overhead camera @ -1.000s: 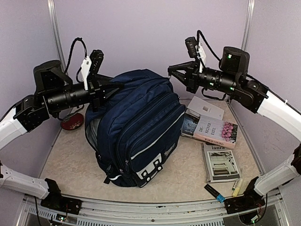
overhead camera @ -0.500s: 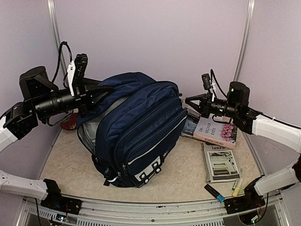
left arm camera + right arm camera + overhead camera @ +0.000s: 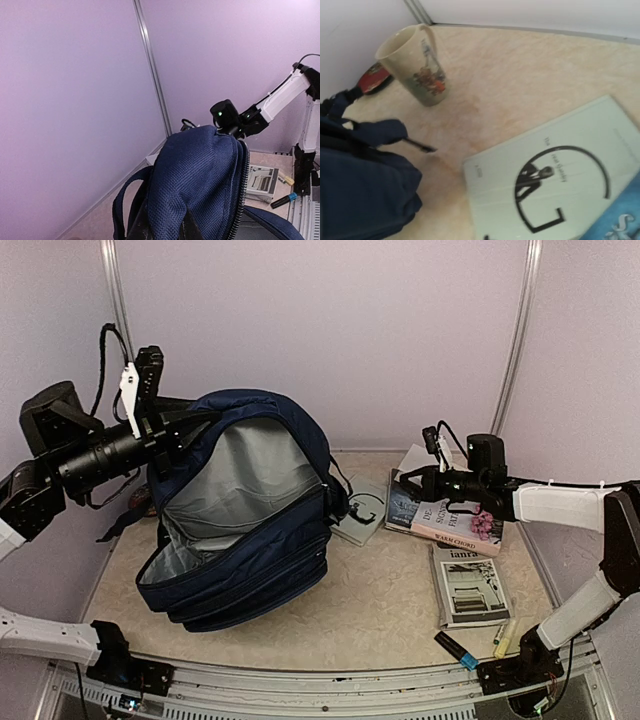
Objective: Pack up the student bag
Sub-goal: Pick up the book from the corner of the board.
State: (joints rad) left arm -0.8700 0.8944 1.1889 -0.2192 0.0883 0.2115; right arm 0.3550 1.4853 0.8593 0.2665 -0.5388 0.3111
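Lilac walls enclose a mottled beige tabletop (image 3: 400, 610). On its left half sits the backpack (image 3: 250, 550), made of navy woven fabric, its main compartment unzipped wide and showing smooth light grey lining. The left gripper (image 3: 205, 422) pinches the fabric at the top rim, holding it raised. The right gripper (image 3: 408, 478), fingers pressed together on nothing, hovers over the stacked books (image 3: 455, 520) by the right edge. A thin pale book (image 3: 555, 175) lies beside the backpack. A tapered ceramic mug (image 3: 415, 67) stands close to the wall.

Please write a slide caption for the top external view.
Left claw holds the navy backpack open, books lying beside it.
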